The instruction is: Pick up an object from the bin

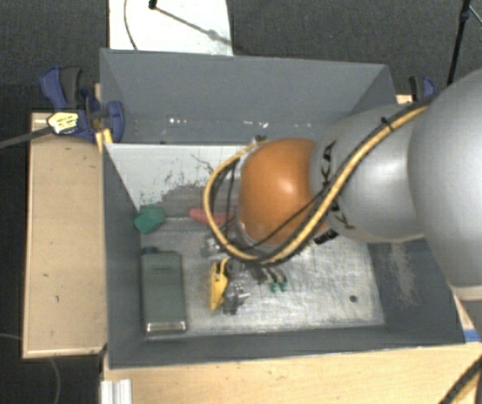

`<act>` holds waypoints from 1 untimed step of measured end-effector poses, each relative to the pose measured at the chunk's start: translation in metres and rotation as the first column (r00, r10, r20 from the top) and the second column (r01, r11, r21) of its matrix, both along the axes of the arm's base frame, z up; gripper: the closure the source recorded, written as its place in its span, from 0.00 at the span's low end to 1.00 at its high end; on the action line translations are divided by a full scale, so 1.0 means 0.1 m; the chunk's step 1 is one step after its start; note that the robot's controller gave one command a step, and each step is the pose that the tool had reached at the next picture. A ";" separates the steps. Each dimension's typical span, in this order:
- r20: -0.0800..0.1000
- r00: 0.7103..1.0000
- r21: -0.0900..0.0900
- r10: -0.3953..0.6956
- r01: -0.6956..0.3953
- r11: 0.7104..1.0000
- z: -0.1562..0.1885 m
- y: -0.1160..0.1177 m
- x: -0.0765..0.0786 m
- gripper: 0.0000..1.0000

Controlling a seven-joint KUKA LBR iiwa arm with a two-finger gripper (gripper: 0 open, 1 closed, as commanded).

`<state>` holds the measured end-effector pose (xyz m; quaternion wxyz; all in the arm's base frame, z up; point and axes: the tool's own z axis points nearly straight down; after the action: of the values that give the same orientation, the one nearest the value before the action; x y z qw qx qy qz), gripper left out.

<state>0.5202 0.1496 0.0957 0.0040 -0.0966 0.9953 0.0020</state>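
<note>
The grey metal bin [249,99] holds one green rounded lump [149,220], one grey-green rectangular block [162,291], one partly hidden red piece [198,215], one yellow piece [218,283] and one small green bit [277,287].

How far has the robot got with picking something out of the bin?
Done: the gripper is low in the grey metal bin, beside a small yellow piece. In hand: I cannot tell whether it grips that piece. Left: lifting something out; nothing is raised yet. The rounded green lump and the flat grey-green block lie apart at the view's left.
</note>
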 end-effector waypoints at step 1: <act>-0.009 0.990 -0.005 0.140 -0.140 0.990 -0.08 -0.27 -0.04 0.00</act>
<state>0.5158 0.1221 0.0875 -0.0006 -0.1664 0.9861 -0.0001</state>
